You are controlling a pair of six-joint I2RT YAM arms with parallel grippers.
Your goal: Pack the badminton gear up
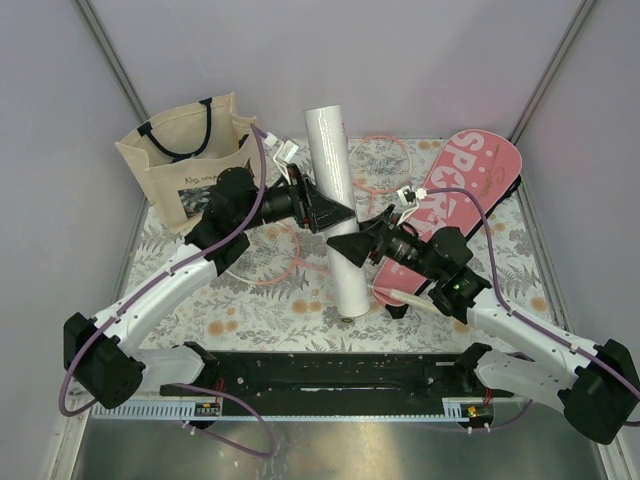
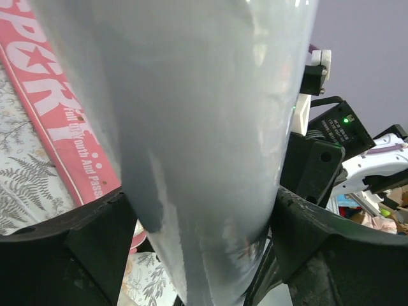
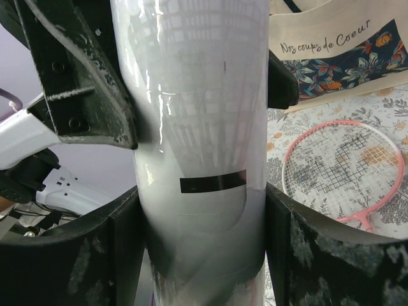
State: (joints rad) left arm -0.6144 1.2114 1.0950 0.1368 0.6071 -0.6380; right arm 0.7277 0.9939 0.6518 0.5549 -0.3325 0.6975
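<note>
Left gripper (image 1: 336, 212) and right gripper (image 1: 345, 247) are both clamped on the long white tube (image 1: 330, 150). They meet it from opposite sides, with each pair of fingers pressed against its wall.

1. Room: pale lilac walls (image 1: 330, 60) with metal corner posts.
2. Surface: the table (image 1: 250, 310) carries a cloth printed with ferns and flowers.
3. Container: a beige tote bag (image 1: 185, 160) with black straps stands upright at the far left corner. Its contents cannot be made out.
4. Container: the pink cover (image 1: 465, 190), lettered "SPORT", lies flat from the far right corner toward the near edge. A white handle (image 1: 408, 297) shows at its near end. Whether it sits inside cannot be told.
5. Tube: runs from the far edge toward the near edge at the table centre.
6. Rackets: one pink-framed racket (image 1: 378, 165) lies at the far edge between tube and cover. The other racket (image 1: 283, 262) lies left of the tube, near the table centre.
</note>
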